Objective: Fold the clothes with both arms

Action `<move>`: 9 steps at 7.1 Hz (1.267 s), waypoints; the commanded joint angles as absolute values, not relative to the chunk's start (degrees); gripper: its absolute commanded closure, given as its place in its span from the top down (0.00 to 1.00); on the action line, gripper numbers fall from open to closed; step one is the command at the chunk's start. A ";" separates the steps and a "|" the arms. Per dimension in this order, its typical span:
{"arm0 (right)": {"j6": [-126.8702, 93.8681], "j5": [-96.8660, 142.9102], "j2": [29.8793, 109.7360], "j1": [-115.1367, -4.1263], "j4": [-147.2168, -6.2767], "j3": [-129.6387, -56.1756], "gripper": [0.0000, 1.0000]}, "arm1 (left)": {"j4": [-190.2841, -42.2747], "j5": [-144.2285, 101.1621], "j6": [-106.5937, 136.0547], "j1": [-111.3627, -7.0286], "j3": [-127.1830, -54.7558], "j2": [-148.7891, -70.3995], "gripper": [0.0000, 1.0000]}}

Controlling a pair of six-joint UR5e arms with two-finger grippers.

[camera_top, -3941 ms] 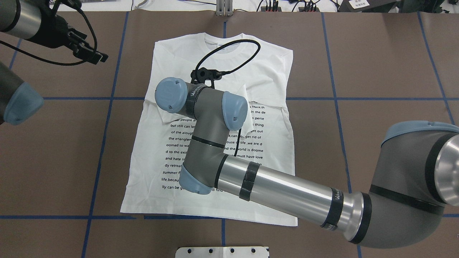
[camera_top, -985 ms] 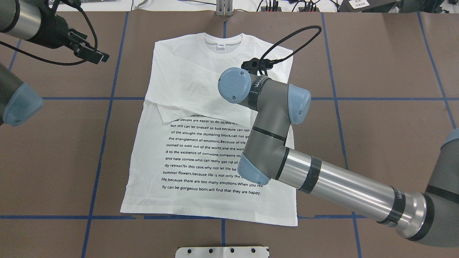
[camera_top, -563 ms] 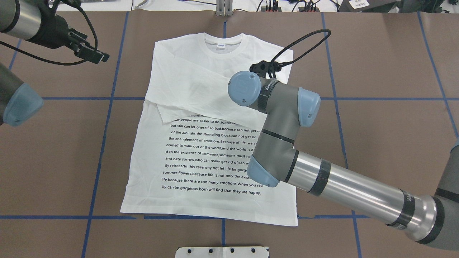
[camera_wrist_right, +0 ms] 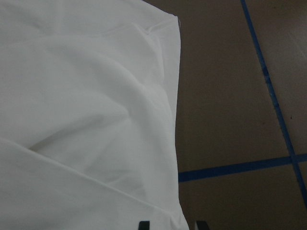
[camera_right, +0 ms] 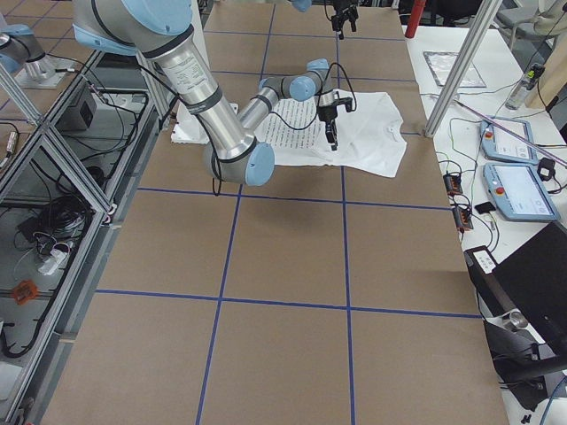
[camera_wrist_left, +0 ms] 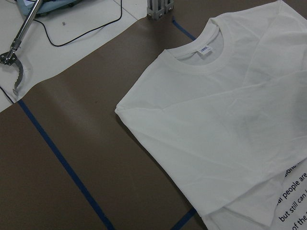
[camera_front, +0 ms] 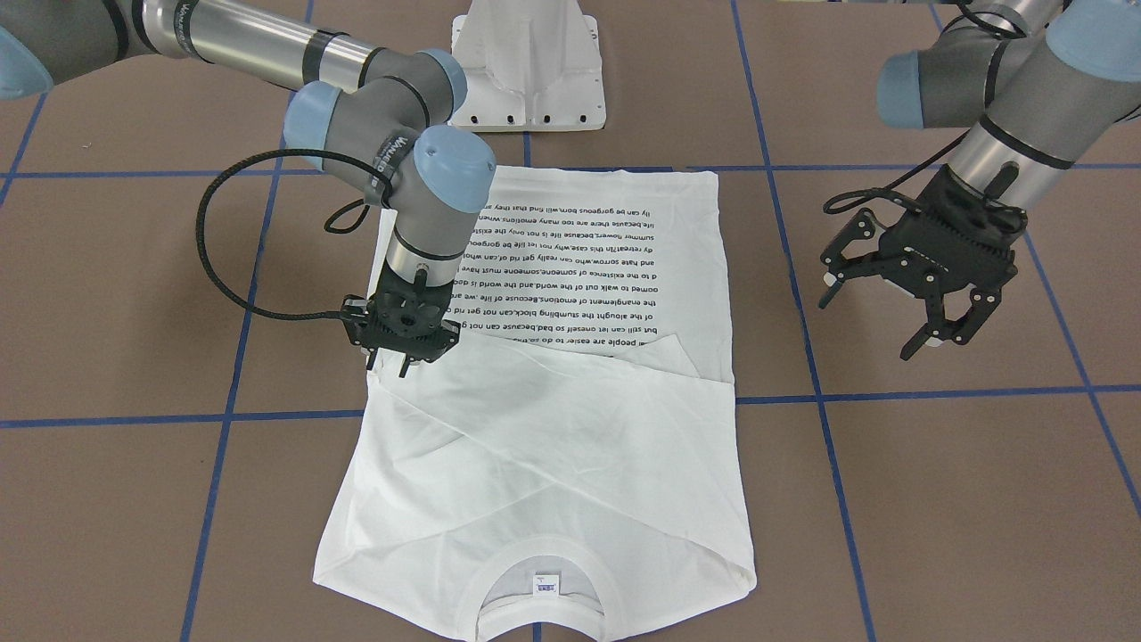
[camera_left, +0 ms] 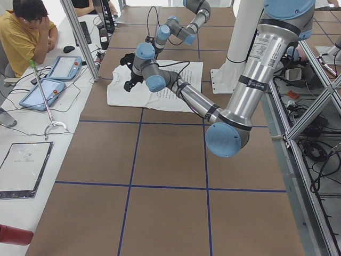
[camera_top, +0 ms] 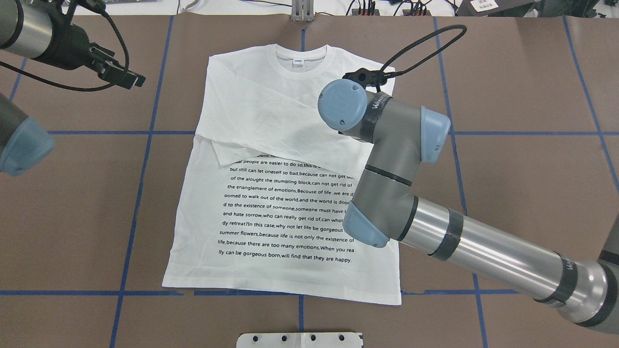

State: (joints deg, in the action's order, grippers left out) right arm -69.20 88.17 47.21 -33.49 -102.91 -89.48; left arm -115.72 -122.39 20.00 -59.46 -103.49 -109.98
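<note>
The white T-shirt (camera_top: pixel 271 121) lies flat on the brown table, text side up, collar away from the robot. Both sleeves are folded across the chest (camera_front: pixel 553 428). My right gripper (camera_front: pixel 390 366) hovers low over the shirt's edge on the robot's right side, near the armpit. In the right wrist view its two fingertips (camera_wrist_right: pixel 143 224) stand apart, on either side of the shirt's edge (camera_wrist_right: pixel 175 143), holding nothing. In the overhead view its wrist hides it. My left gripper (camera_front: pixel 869 321) is wide open and empty above bare table, off the shirt's left side (camera_top: pixel 129 78). The left wrist view shows the collar and folded sleeve (camera_wrist_left: pixel 225 124).
The white pedestal base (camera_front: pixel 528 80) stands at the robot's side of the table. Blue tape lines (camera_top: pixel 145 133) grid the brown table cover. An aluminium post (camera_top: pixel 302 12) stands at the far edge. An operator (camera_left: pixel 24 32) sits at a desk with tablets beyond it.
My right arm has moved from over the shirt's middle to its right edge. The sleeve it held up earlier now lies flat across the chest. The left arm has barely moved.
</note>
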 commanded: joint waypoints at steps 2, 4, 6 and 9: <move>-75.19 92.38 63.50 -30.44 -97.50 -112.54 1.00 | -115.84 -117.47 36.23 -51.90 -117.02 -98.04 1.00; -84.43 88.28 71.68 -23.51 -89.32 -118.62 1.00 | -119.67 -107.70 47.93 -41.18 -119.88 -91.78 1.00; -91.83 80.78 75.13 -15.58 -89.56 -122.32 1.00 | -124.26 -98.13 59.26 -29.50 -119.80 -87.03 1.00; -92.29 80.60 76.46 -14.59 -89.65 -123.49 1.00 | -123.66 -85.01 79.16 -12.96 -117.26 -86.83 0.96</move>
